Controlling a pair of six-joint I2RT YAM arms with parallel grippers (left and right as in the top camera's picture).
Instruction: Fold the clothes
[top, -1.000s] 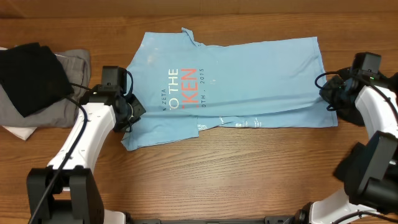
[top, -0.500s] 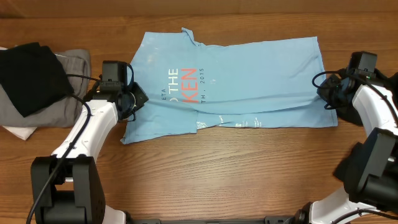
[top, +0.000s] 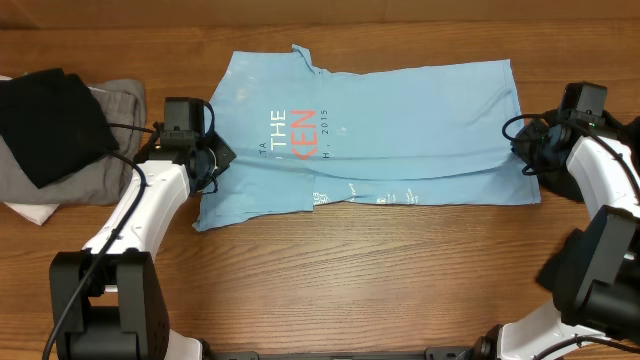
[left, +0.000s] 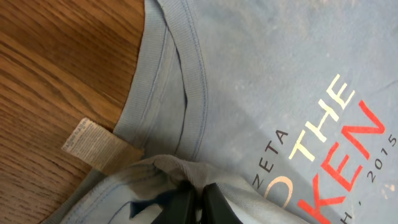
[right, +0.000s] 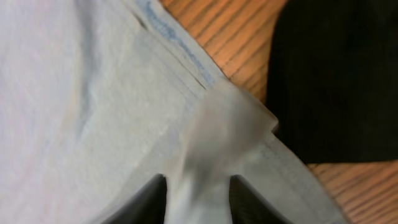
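Observation:
The light sky-blue T-shirt (top: 400, 120) lies spread on the wooden table, its near edge folded over and its red and white lettering (top: 295, 135) showing. My left gripper (top: 216, 160) is shut on a bunch of the shirt's fabric by the collar at its left end. The left wrist view shows the pinch (left: 199, 194), the collar (left: 186, 74) and a tan label (left: 93, 146). My right gripper (top: 525, 150) is at the shirt's right edge. In the right wrist view its jaws (right: 198, 190) are open around a raised ridge of the hem (right: 217, 124).
A pile of other clothes lies at the far left: a black garment (top: 50, 115) on a grey one (top: 115, 145), with white (top: 30, 212) underneath. Bare wood lies in front of the shirt (top: 350, 270). A dark shape (right: 336, 74) fills the right wrist view's upper right.
My left gripper has moved away from the front edge, carrying the shirt's left end with it, and the folded near edge has shifted. The right gripper has hardly moved.

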